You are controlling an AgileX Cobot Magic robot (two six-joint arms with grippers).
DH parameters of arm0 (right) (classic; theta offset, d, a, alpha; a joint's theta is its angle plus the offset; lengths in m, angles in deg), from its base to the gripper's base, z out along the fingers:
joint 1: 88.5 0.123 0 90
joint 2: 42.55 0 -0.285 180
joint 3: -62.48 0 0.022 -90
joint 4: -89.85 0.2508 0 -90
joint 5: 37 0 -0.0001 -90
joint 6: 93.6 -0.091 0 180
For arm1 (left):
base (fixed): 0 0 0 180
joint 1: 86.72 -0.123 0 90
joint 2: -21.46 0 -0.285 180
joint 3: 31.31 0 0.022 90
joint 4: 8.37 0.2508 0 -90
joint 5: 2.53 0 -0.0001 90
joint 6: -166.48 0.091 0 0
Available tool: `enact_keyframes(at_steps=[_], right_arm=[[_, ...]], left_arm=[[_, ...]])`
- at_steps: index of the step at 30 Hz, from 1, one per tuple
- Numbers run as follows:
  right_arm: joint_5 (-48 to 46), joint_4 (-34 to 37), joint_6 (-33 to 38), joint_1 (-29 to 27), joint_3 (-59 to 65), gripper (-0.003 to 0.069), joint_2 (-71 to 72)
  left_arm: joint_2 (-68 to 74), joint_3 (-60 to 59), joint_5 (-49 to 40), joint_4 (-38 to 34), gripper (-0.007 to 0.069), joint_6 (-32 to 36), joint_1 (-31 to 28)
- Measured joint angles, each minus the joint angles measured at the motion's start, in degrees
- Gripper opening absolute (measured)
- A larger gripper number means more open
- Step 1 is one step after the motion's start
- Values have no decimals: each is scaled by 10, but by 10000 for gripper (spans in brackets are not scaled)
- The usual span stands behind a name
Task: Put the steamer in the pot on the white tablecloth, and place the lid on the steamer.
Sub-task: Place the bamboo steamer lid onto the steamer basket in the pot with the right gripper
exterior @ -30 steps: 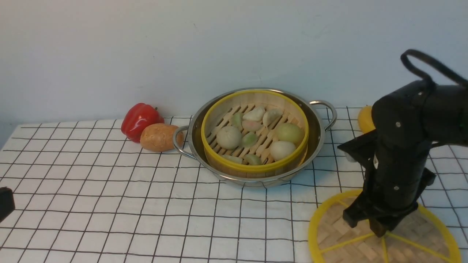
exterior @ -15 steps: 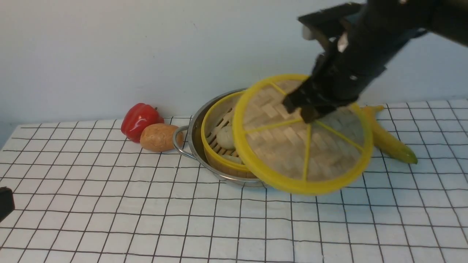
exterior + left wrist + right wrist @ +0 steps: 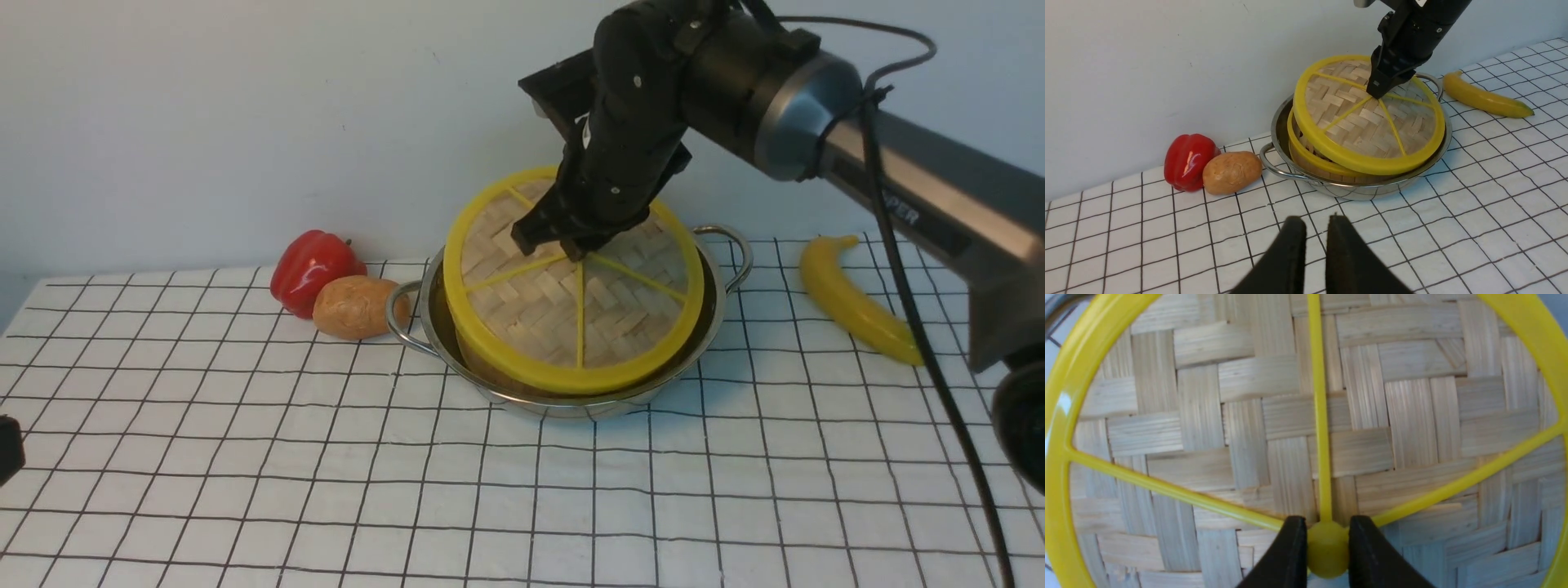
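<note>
Now your right gripper pinches the small yellow knob in the middle of the lid. One black finger presses on each side of the knob. The lid hangs over the steamer, and it is tilted, not flat. Its 12 o'clock edge, the one by the wall, sits higher than its 6 o'clock edge. On the 9 o'clock side you can see a gap between the lid and the yellow rim of the steamer. You cannot tell if the two touch on the far side.

The steamer sits inside the pot. The pot stands on the white tablecloth, near the wall at 12 o'clock.

Your left gripper is high over the cloth, at about 7 o'clock from the pot and well apart from it. Its fingers sit close together with only a thin slit between them, and they hold nothing.

At 9 o'clock from the pot lie a red pepper and a potato, touching each other. The potato is just beside the pot's handle. At 3 o'clock from the pot lies a banana.
</note>
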Motion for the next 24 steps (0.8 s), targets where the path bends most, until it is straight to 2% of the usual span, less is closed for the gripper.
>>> enact_keyframes(at_steps=[24], right_arm=[[29,-5,24,0,-7,145,-4]], left_arm=[[0,0,0,0,74,0,0]])
